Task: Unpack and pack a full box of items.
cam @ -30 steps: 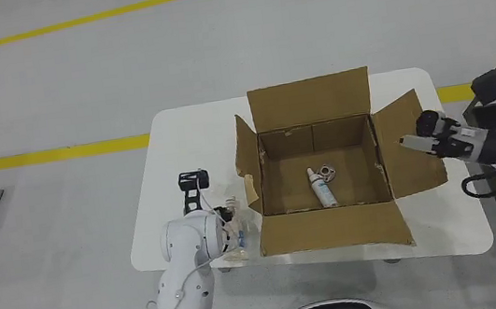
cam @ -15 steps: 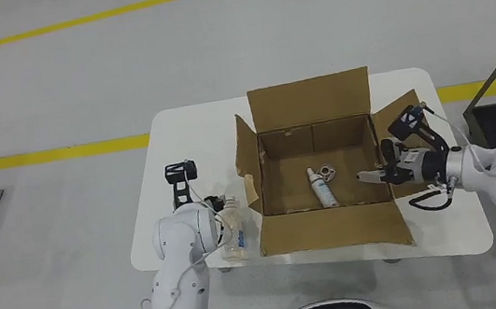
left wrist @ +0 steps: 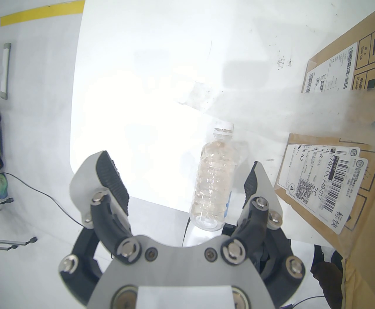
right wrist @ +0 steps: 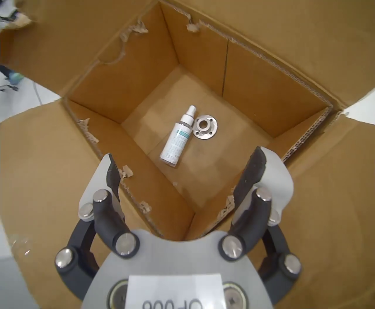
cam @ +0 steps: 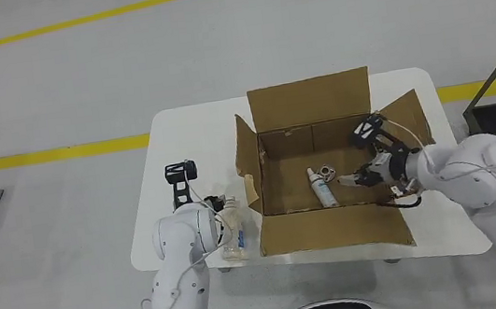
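Nearest to me, just off the cardboard box's (cam: 311,99) near left corner, my left gripper (left wrist: 180,169) hangs with its fingers spread wide. Between them is a clear plastic bottle (left wrist: 214,181): ribbed, see-through, with a pale cap pointing away from the wrist. It sits close to the finger on the box side, and I cannot tell whether they touch. The bottle is by the edge of the white table (cam: 190,143), just beside the box's outer wall, which carries white shipping labels with barcodes.

Further along, my right gripper (right wrist: 184,159) is over the box's right wall, just inside the rim, fingers apart and gripping nothing.

Down on the box floor, near its middle, lies a small white spray bottle (right wrist: 177,137) on its side, with a teal band on its label and its nozzle towards the far wall. A round metal flange (right wrist: 205,126) with a centre bore and small bolt holes lies flat just beside the nozzle end.

All four flaps are folded open, and the cut edges are torn and ragged.
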Controlling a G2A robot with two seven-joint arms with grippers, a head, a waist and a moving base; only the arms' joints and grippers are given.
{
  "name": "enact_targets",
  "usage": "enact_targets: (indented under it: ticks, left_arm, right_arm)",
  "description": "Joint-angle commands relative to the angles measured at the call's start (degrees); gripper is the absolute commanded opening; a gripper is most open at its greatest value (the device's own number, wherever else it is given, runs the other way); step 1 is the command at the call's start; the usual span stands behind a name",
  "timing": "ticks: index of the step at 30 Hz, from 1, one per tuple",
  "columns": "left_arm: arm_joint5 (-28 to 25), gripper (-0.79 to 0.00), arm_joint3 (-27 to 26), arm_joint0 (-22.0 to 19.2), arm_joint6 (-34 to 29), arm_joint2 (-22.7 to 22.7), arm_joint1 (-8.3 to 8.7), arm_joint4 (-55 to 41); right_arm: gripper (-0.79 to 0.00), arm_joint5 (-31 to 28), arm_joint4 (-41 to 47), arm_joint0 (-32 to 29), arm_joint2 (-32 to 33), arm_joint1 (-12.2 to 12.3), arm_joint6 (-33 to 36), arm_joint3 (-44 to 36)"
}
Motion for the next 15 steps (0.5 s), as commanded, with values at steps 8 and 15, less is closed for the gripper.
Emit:
enact_targets:
  ticks: [8,15]
  left_arm:
    - [0.0,0.0,0.0,0.0,0.0,0.0,0.0,0.0]
    - [0.0,0.0,0.0,0.0,0.0,0.0,0.0,0.0]
  right_arm:
    - [0.0,10.72,-9.27,13.71,-18.75,-4.61,4.34,12.19]
    - [0.0,10.72,-9.27,13.71,-18.75,-4.61,4.34,12.19]
